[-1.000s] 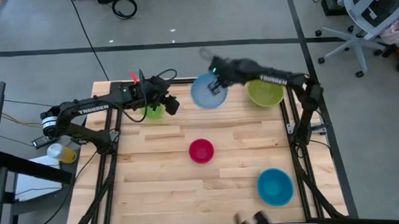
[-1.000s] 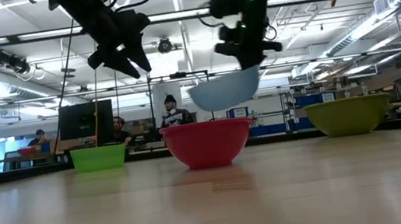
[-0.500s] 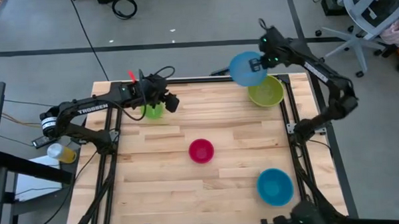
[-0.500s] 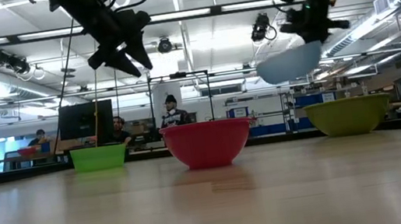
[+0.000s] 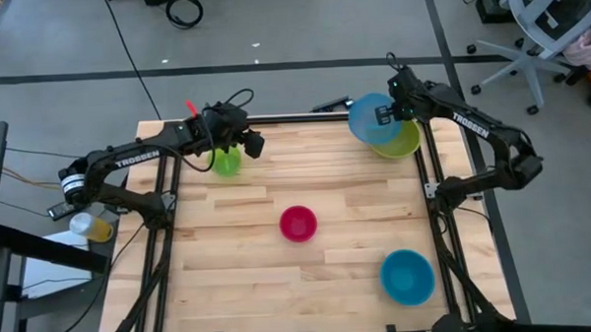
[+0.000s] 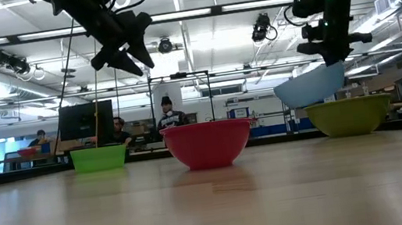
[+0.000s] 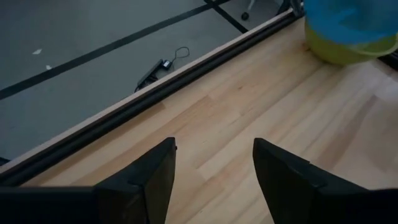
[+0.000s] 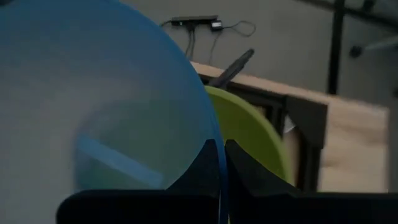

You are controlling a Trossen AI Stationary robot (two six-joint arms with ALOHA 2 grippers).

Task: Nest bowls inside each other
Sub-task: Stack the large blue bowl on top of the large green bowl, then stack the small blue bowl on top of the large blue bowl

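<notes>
My right gripper (image 5: 392,111) is shut on the light blue bowl (image 5: 371,120), which hangs over the large olive-green bowl (image 5: 401,141) at the table's far right corner. In the low view the blue bowl (image 6: 309,85) floats tilted just above the olive-green bowl's (image 6: 349,115) rim. My left gripper (image 5: 253,145) hovers open above the far edge, beside the small lime-green bowl (image 5: 226,163). The magenta-red bowl (image 5: 299,224) stands mid-table and the teal-blue bowl (image 5: 408,276) near right. All the free bowls rest on their bases. My right gripper pinches the light blue bowl's rim (image 8: 219,163) between its two fingers, one inside the bowl and one outside. The fingers slant down from above. The bowl is lifted clear and tilted, hanging below the fingers over the olive-green bowl (image 8: 249,134).
A dark metal frame (image 5: 429,171) runs along the table's edges. The wood between the lime-green, magenta-red and teal-blue bowls is bare. Beyond the far edge cables (image 7: 163,62) lie on the floor; an office chair (image 5: 542,24) stands at the far right.
My right gripper has carried the light blue bowl from the middle of the far edge toward the table's right edge, and it now hangs lower, over the olive-green bowl. The bowl stays lifted and tilted in the same hold.
</notes>
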